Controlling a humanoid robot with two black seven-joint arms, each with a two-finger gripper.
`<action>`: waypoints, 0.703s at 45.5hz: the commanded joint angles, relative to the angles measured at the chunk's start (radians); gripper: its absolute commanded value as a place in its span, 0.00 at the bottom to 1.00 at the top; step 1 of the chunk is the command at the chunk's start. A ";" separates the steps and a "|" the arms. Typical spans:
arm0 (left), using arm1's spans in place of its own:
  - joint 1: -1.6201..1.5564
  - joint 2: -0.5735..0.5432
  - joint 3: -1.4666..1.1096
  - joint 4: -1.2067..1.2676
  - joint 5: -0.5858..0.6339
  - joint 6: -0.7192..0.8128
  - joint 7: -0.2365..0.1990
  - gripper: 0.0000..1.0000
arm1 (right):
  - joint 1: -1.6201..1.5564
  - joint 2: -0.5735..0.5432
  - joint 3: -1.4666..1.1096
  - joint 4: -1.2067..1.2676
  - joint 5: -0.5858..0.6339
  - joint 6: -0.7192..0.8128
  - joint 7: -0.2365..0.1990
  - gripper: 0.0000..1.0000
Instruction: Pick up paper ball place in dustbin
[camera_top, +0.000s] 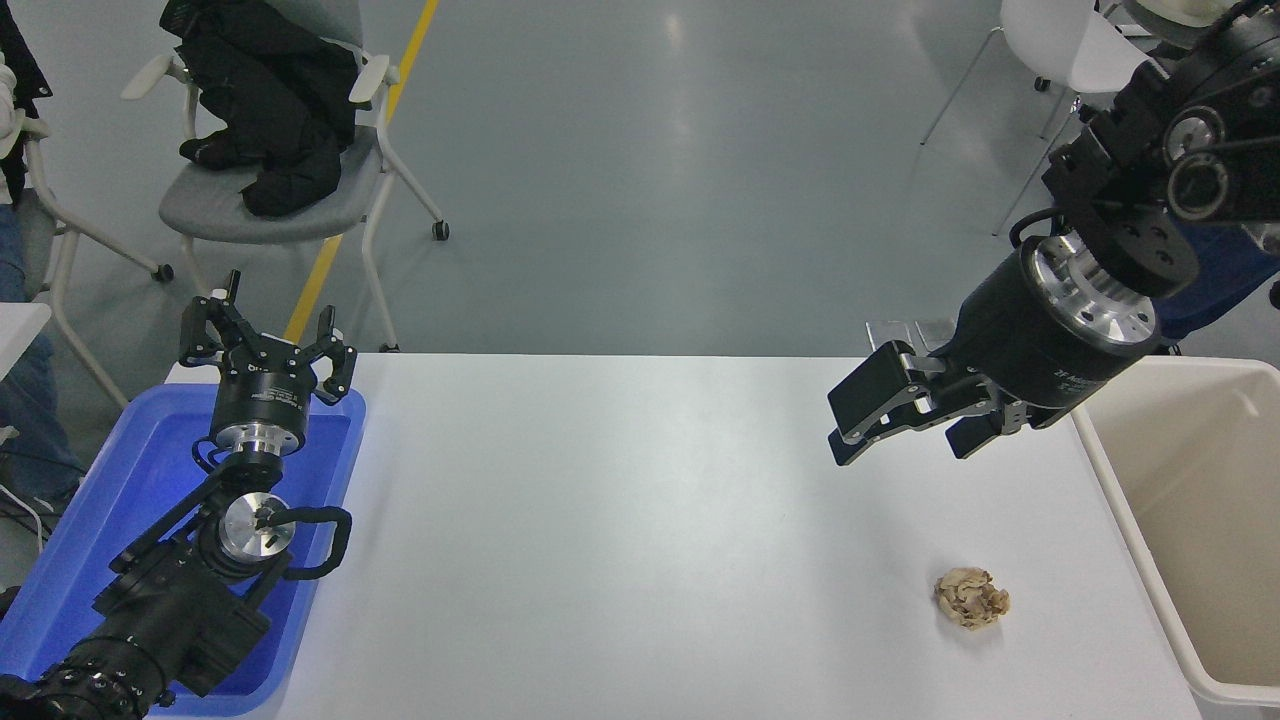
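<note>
The paper ball (971, 598), a small crumpled tan wad, lies on the white table (620, 540) near its front right. The dustbin (1120, 510), a large cream-beige bin with a thick rim, stands at the table's right edge, its inside looking empty. My right gripper (865, 425) comes in from the upper right, hangs above the table to the rear left of the ball, well apart from it, open and empty. My left gripper (268, 335) is parked at the lower left over the blue tray, open and empty.
A shallow blue tray (110, 500) sits at the table's left end under the left arm. A chair with dark clothing (270, 130) stands behind the table on the grey floor; white chairs stand at the top right. A person's leg shows at the far left edge.
</note>
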 joint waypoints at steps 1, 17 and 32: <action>0.000 0.000 0.000 0.000 0.000 0.000 0.000 0.99 | 0.003 0.008 -0.005 0.000 0.008 -0.004 -0.001 1.00; 0.000 0.002 0.000 0.000 0.000 0.000 0.000 0.99 | -0.027 0.017 -0.013 -0.003 -0.018 -0.075 -0.001 1.00; 0.000 0.002 0.000 0.000 0.000 0.000 0.000 0.99 | -0.196 0.016 -0.045 -0.017 -0.114 -0.237 0.002 1.00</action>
